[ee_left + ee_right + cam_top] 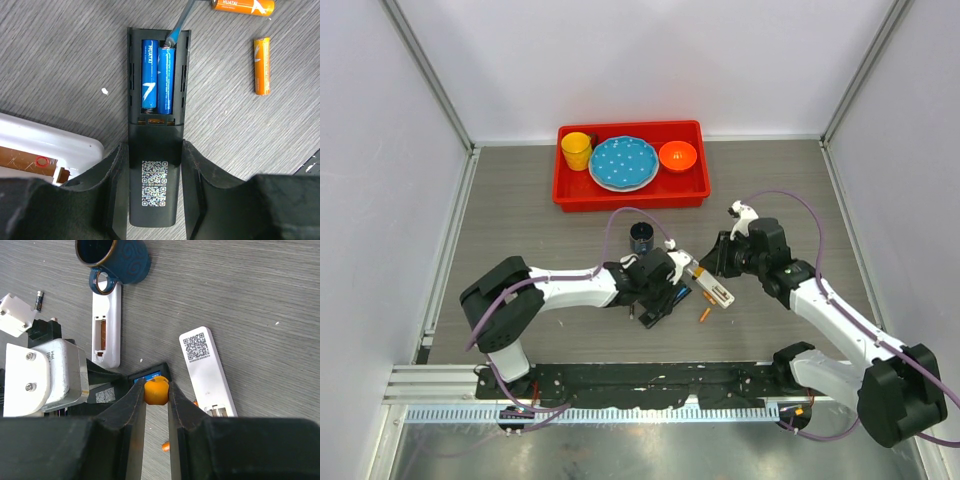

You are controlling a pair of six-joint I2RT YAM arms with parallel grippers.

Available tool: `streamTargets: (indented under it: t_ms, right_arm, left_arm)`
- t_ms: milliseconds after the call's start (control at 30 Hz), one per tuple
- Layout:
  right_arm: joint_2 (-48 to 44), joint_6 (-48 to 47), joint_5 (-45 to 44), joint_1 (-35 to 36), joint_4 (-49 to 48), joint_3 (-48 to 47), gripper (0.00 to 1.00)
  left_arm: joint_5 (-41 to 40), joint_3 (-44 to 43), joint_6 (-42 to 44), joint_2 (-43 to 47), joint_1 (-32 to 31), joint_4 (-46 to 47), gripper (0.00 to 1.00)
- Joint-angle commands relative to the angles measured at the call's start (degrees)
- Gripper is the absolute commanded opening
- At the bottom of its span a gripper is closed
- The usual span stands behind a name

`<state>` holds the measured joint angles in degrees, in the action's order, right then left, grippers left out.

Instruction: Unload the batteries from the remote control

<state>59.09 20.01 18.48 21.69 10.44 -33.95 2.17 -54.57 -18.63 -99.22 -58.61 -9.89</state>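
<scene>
The black remote control (152,135) lies back up with its battery bay open. Two blue batteries (159,75) sit side by side in the bay. My left gripper (152,148) is shut on the remote's lower end, one jaw on each long side. My right gripper (156,387) is shut on the orange handle of a screwdriver (156,391). The screwdriver's tip (172,39) rests at the top end of the right-hand blue cell. Two orange batteries (262,65) (242,6) lie loose on the table to the right of the remote.
A white remote (205,367) with a QR label lies right of the black one, another white remote (106,322) with an open bay to its left, beside a blue mug (112,257). A small dark cell (39,300) lies nearby. A red tray (570,190) with dishes stands at the back.
</scene>
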Motion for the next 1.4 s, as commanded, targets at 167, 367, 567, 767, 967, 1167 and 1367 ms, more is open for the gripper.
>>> streamTargets:
  t_ms: [167,367,567,767,967,1167,1367]
  right_arm:
    - [-4.77,2.58,-1.78,1.33,-0.94,-3.31,0.01]
    - [-6.45,2.05,-3.19,1.33,-0.51,-3.40,0.01]
    - [-4.07,1.35,-2.92,1.25,-0.33,-2.78,0.01]
    - [-3.19,0.56,-4.68,1.33,1.16,-2.61,0.01]
    - [-4.68,0.56,-5.73,1.33,2.48,-1.64,0.01]
    - [-4.60,0.38,-6.26,1.33,3.45,-0.94,0.01]
    - [-4.51,0.29,-8.11,1.25,4.24,-0.23,0.01]
  left_arm:
    - [1.52,5.08,-1.41,-6.60,0.43,-3.47,0.00]
    - [1.78,5.26,-1.41,-7.04,0.34,-2.86,0.00]
    - [1.43,5.35,-1.32,-7.22,0.43,-2.94,0.00]
    - [1.34,5.52,-1.32,-7.22,0.43,-2.94,0.00]
    - [0.82,5.43,-1.41,-7.39,0.43,-3.03,0.00]
    - [0.46,5.26,-1.32,-7.48,0.43,-3.29,0.00]
    - [0.20,5.08,-1.41,-7.92,0.43,-3.38,0.00]
